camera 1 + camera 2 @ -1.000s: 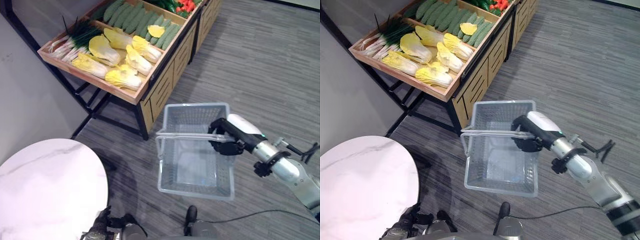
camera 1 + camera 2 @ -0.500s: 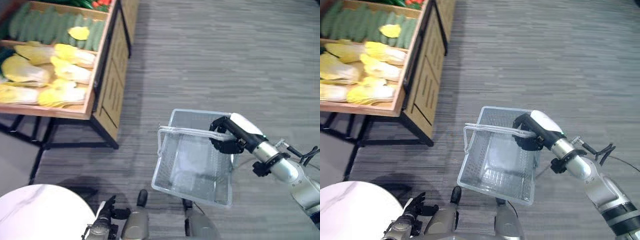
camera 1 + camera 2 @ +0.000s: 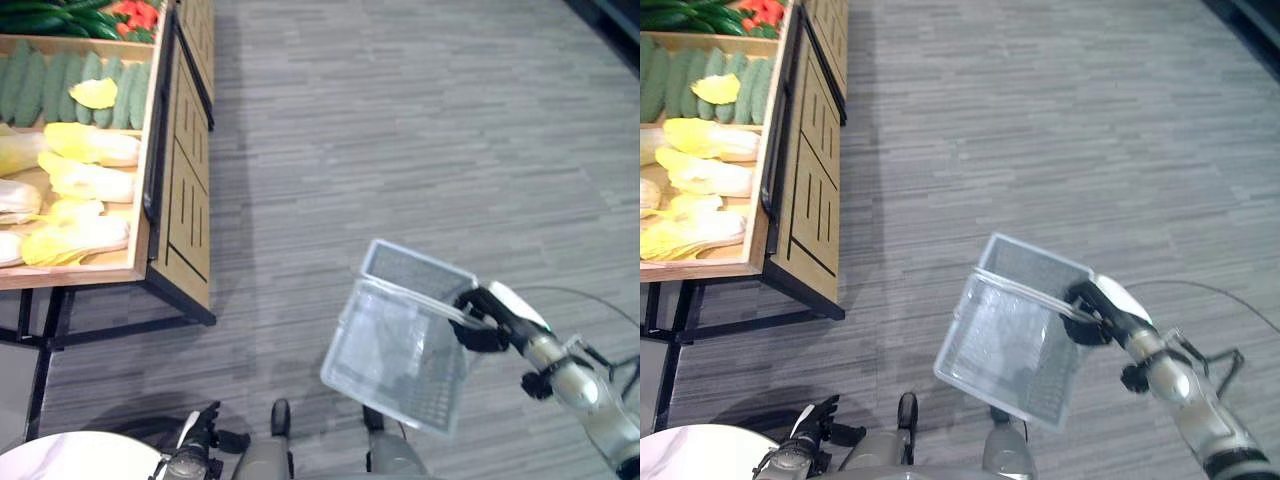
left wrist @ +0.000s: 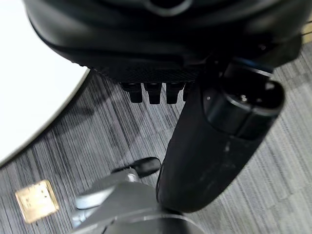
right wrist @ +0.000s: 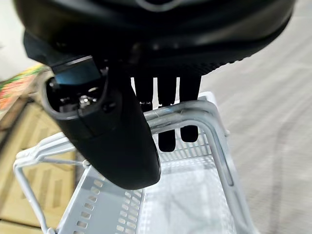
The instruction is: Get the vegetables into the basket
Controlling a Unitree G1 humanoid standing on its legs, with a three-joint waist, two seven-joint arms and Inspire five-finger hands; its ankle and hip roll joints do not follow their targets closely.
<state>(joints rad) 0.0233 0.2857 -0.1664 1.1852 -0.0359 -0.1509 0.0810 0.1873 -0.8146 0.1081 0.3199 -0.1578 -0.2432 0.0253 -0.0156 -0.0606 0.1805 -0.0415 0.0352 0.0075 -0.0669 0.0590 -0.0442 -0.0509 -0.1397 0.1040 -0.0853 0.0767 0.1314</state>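
Grey striped carpet floor (image 3: pixel 400 130) runs across most of the scene, and over at the far left stands a wooden crate stand (image 3: pixel 165 180) on a black frame, its slanted top loaded with produce. Up there the vegetables wait: pale yellow cabbages (image 3: pixel 85 180) lying side by side in the near compartment, green cucumbers (image 3: pixel 60 80) lined up in the one behind, a patch of red peppers (image 3: pixel 135 12) at the far corner. None of them is in the basket (image 3: pixel 400 350), which hangs well apart from the stand, out to the right above the floor, tilted, with nothing showing through its pale mesh walls. Carrying it is the right hand (image 3: pixel 485 320), and the right wrist view makes it plain: fingers (image 5: pixel 165 112) curled over the 2 grey wire handles (image 5: pixel 195 114), thumb down beside them, the basket dangling below. Down at the bottom left, the left hand (image 3: pixel 195 450) sits low beside the edge of a round white counter (image 3: pixel 80 460). In its own wrist view those fingers (image 4: pixel 153 92) show as short dark stubs past the palm, held open with nothing between them, thumb standing out beside them, white counter off to one side, grey floor below.
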